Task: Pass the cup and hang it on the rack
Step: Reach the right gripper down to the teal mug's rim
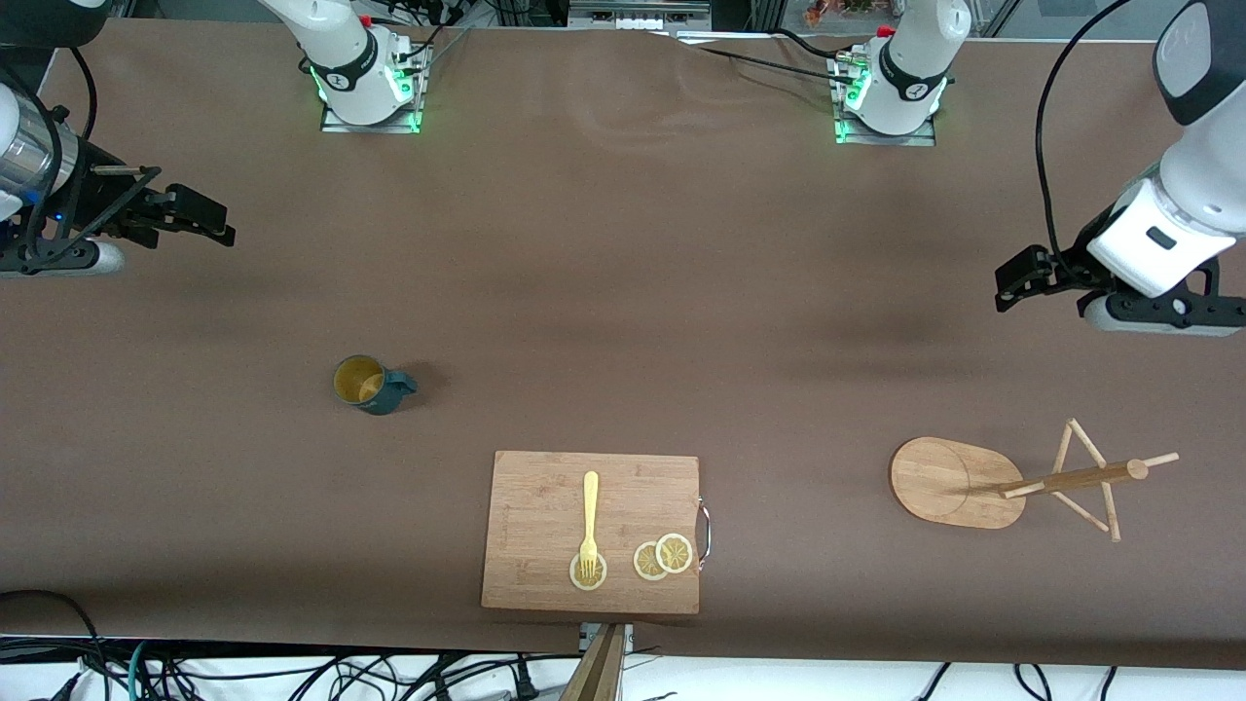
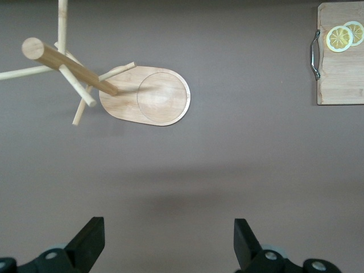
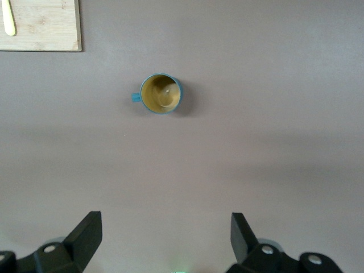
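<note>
The cup [image 1: 373, 384], dark teal with a mustard-yellow inside, stands upright on the brown table toward the right arm's end; it also shows in the right wrist view [image 3: 161, 94]. The rack [image 1: 949, 482], a light wooden mug tree with an oval base, central pole and thin pegs, stands toward the left arm's end and shows in the left wrist view [image 2: 151, 96]. My right gripper [image 1: 219, 224] is open and empty over bare table at its end [image 3: 165, 242]. My left gripper [image 1: 1012, 282] is open and empty over bare table at its end [image 2: 169, 244].
A rectangular wooden cutting board [image 1: 594, 531] with a metal handle lies near the table's front edge, between cup and rack. It carries a yellow fork [image 1: 589, 521] and lemon slices [image 1: 664, 557]. Cables hang below the front edge.
</note>
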